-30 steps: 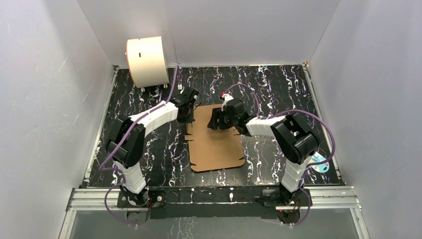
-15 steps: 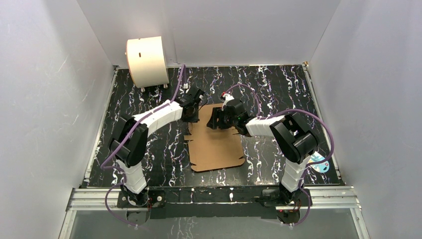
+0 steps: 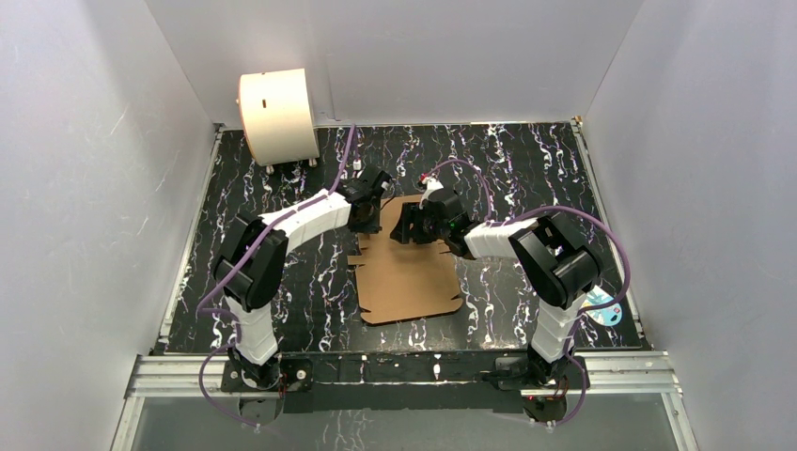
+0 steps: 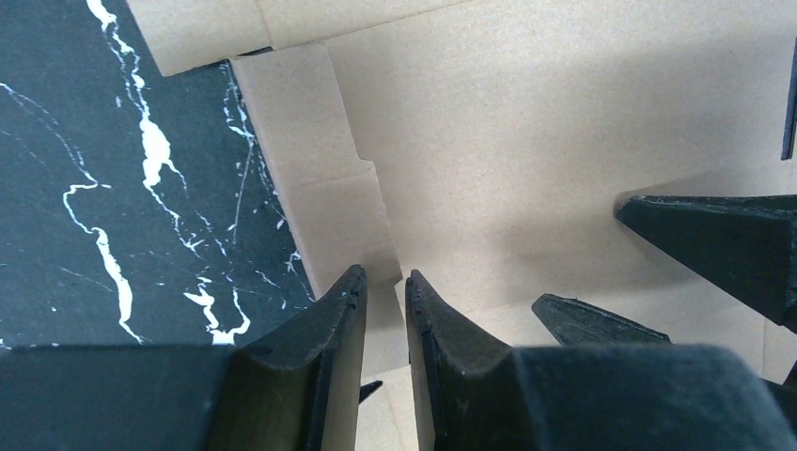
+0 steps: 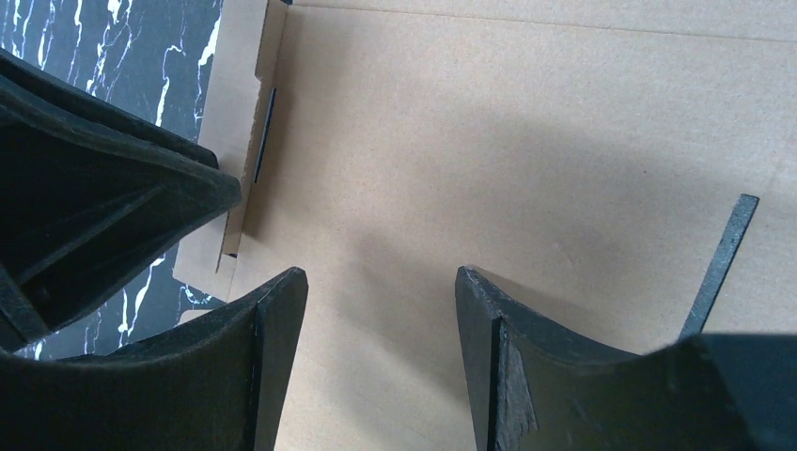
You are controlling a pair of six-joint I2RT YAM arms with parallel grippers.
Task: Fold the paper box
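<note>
Box (image 3: 411, 268) of brown cardboard is lying opened out on the black marbled table (image 3: 526, 169), midway between the two arms, with its far end sitting under both claws.

Left claw (image 4: 381, 279) is pointing down at the far left corner of the box. Its jaws are standing only a sliver apart. Cardboard is showing through the gap, and nothing is visibly pinched between them. The tips are sitting right where a narrow side flap (image 4: 310, 160) is meeting the main panel; whether they are touching the card cannot be told.

Right claw (image 5: 381, 272) is hanging just beside it, nearer the middle of the far end, with its jaws spread wide and empty over bare panel. Its wrist view is also showing a thin slot (image 5: 264, 132) cut along the crease of that left flap.

Moving outward, the rest of the sheet is stretching back toward the arm bases, with notched tabs lining its left edge. A cream drum (image 3: 275, 115) is standing in the far left corner, well apart from the work.

Judging by this, the folding is barely starting — only the narrow left flap is standing up and no tab is sitting in a slot, as far as the views show. Nearly everything is remaining: raising the other flaps, folding the panels and tucking the tabs. The left flap looks like the first fold being made.
</note>
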